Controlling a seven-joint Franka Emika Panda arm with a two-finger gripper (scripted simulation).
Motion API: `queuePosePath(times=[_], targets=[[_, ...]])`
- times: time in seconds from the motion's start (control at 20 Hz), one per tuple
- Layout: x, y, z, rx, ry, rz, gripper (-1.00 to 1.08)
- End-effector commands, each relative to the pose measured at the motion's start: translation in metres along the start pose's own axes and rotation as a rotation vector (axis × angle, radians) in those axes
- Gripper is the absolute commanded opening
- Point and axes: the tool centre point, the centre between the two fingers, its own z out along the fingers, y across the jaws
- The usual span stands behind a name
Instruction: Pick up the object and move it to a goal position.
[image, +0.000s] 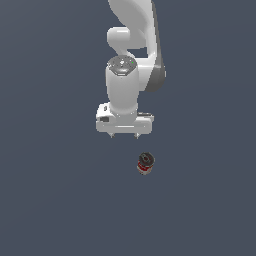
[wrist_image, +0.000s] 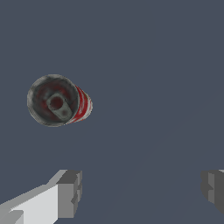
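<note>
The object is a small can (image: 145, 163) with a red-and-white label and a dark grey top end, standing upright on the grey floor. In the exterior view my gripper (image: 124, 136) hangs open and empty above the floor, to the exterior view's left of the can and a little farther back, not touching it. In the wrist view the can (wrist_image: 57, 101) shows from above, apart from my gripper (wrist_image: 142, 190). Both fingertips (wrist_image: 70, 192) show with a wide gap and nothing between them.
A plain dark grey floor (image: 50, 200) fills both views. The white arm (image: 132, 50) reaches down from the top of the exterior view. No goal marker or other object shows.
</note>
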Motion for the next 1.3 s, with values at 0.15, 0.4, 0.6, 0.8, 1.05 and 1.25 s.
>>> queuePosePath(times=[0.15, 0.4, 0.6, 0.8, 1.05, 1.25], targets=[[-0.002, -0.003, 0.003, -0.003, -0.009, -0.014, 1.00], [-0.010, -0.016, 0.012, -0.013, -0.043, -0.067, 1.00], [-0.010, -0.016, 0.011, -0.013, -0.042, -0.067, 1.00], [-0.007, -0.018, 0.013, -0.013, -0.043, -0.087, 1.00], [0.002, -0.027, 0.016, -0.013, -0.040, -0.151, 1.00], [0.013, -0.038, 0.021, -0.012, -0.037, -0.234, 1.00]])
